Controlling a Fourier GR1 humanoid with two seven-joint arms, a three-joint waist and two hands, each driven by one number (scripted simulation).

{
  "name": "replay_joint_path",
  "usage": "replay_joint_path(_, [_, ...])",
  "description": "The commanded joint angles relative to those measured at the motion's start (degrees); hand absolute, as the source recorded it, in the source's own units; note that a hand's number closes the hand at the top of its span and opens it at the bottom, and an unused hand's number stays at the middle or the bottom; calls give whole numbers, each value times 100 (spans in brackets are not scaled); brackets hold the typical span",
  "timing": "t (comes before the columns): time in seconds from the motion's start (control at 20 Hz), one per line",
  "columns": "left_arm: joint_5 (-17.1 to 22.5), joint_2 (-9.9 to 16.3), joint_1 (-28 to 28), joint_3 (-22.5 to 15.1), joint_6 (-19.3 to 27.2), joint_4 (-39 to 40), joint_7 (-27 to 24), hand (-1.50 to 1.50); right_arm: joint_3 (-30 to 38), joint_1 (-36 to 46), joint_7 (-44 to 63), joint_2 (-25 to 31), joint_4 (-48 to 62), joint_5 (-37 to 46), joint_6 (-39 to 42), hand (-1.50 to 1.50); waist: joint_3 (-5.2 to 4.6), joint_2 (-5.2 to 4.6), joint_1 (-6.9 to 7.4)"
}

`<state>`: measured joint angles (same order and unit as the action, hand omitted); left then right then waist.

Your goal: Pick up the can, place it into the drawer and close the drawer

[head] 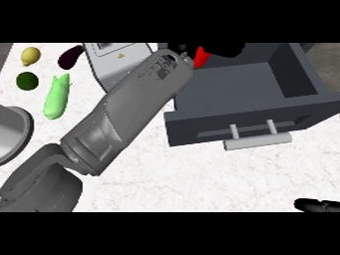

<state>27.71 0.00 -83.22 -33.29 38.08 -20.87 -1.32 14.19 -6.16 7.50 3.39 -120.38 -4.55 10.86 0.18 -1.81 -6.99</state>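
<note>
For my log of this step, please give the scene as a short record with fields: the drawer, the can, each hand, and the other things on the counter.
drawer: open, dark grey, handle toward the robot
can: red, at the drawer's far left corner, mostly hidden by the left hand
left hand: reaching over the drawer's rim; grip not visible
right hand: at the lower right edge; fingers unclear
other things: lemon, lime, eggplant, green ear of corn, left of the arm
</note>
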Motion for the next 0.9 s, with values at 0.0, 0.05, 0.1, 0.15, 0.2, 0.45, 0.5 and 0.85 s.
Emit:
replay_joint_path(0.0, [143, 0, 26, -94, 252, 57, -47, -150, -23, 63, 112, 30, -93, 31, -33, -150, -2, 2, -43])
replay_joint_path(0.05, [193, 0, 336, -260, 439, -131, -127, -150, -103, 2, -33, 21, -18, -23, 112, -150, 3, -17, -159])
replay_joint_path(0.1, [217, 0, 266, -386, 555, -245, 51, -150, -6, 12, -53, 95, -9, -96, 154, -150, 3, 20, -106])
replay_joint_path(0.15, [244, 0, 237, -287, 451, -53, -49, -150, -15, 39, 63, 30, -56, -72, 39, -150, -2, 10, -39])
replay_joint_path(0.2, [284, 0, 218, -222, 444, 53, -129, -150, 89, 160, 18, 116, 19, -133, 57, -150, 0, -27, -91])
replay_joint_path(0.45, [394, 0, 146, -267, 607, 100, -226, -150, 18, 78, -115, 47, 33, -16, 51, -150, 2, -21, -59])
replay_joint_path(0.5, [429, 0, -95, -214, 567, 205, -44, -150, 22, -82, 29, 54, -233, -44, 54, -150, -1, -1, -95])
replay_joint_path(0.85, [782, 0, 241, -167, 765, -80, -312, -150, -147, -122, -218, 454, -789, 864, 141, -150, -9, 22, -53])
